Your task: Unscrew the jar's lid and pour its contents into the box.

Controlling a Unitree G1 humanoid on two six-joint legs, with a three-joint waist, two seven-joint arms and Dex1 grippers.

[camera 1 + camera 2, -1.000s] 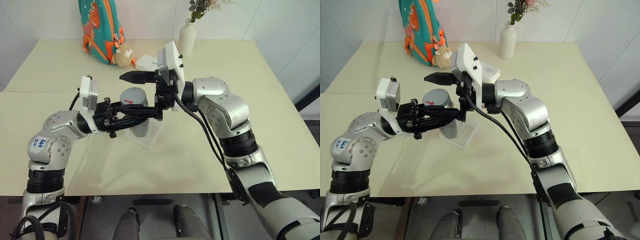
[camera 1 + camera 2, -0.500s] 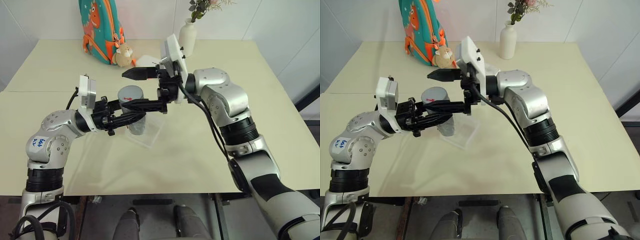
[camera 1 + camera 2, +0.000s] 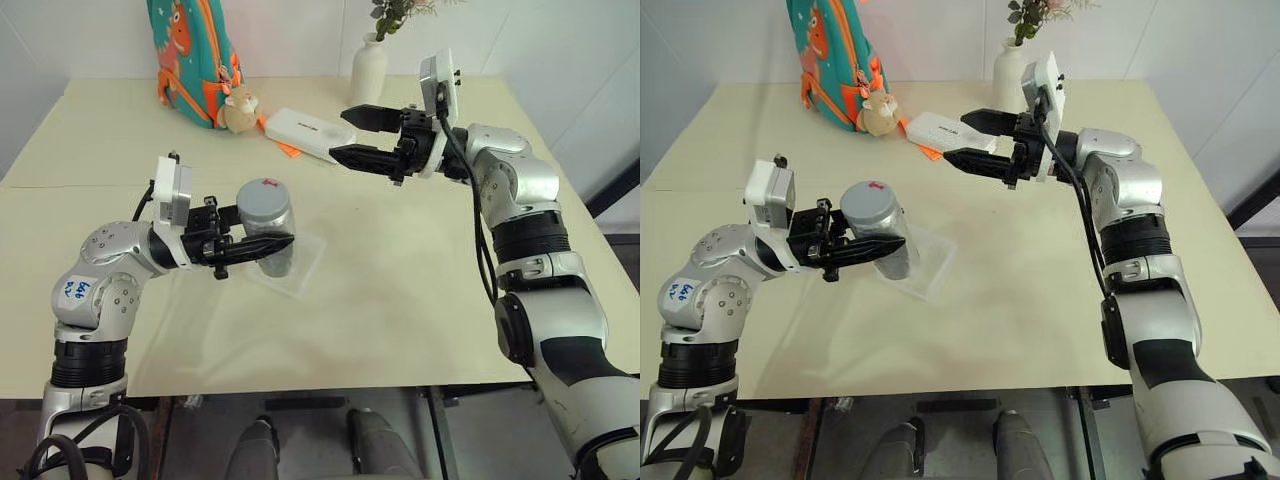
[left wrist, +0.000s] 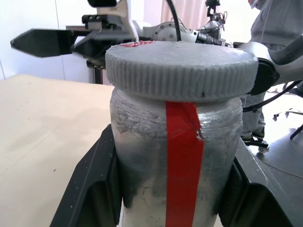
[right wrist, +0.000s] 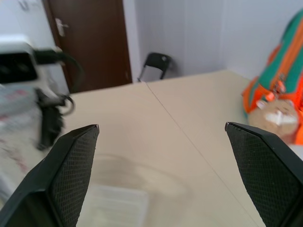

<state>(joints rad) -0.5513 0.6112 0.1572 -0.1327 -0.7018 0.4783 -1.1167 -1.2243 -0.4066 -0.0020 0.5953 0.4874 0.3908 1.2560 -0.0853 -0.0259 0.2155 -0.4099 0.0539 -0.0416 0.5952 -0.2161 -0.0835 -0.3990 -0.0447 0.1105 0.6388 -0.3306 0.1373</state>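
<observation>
Risk: lid (image 3: 261,193) sitting on jar (image 3: 267,227), not yet off; tipping now pouring nothing, and loose lid could be dropping into box (image 3: 290,262). Left gripper (image 3: 262,244) clamping jar sides, holding it upright above box, near table's (image 3: 400,290) middle, arm reaching level toward right. Right gripper (image 3: 356,135) hanging spread wide, empty, well apart from jar toward far edge, pointing left.
</observation>
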